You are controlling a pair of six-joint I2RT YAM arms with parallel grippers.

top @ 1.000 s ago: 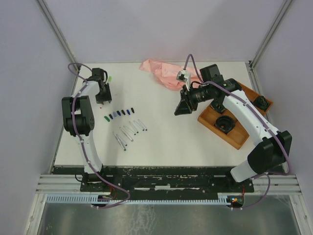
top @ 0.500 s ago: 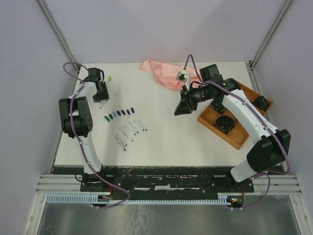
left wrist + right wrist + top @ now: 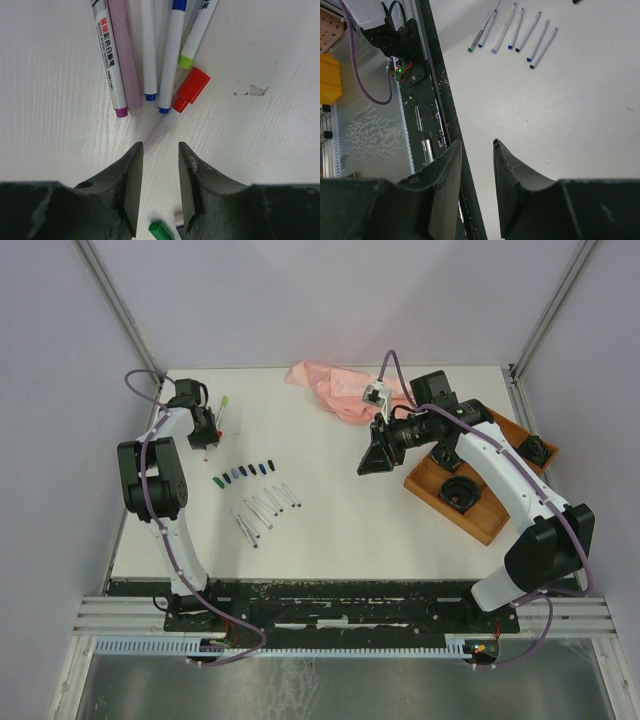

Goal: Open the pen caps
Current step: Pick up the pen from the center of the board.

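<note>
My left gripper is open and empty at the table's back left. In the left wrist view its jaws stand apart over a white pen barrel. Just beyond them lie several white pens with magenta, blue and lime ends, and a loose red cap. A green cap lies between the fingers near the frame's bottom edge. A row of small coloured pen caps lies on the table, with white pen barrels in front of it. My right gripper is open, empty, and held above mid-table.
A pink crumpled bag lies at the back. A wooden tray with black round parts stands at the right. The right wrist view shows the pen barrels and the table's dark front rail.
My left gripper has moved a little back and to the left, away from the row of caps. The right arm has not moved.
</note>
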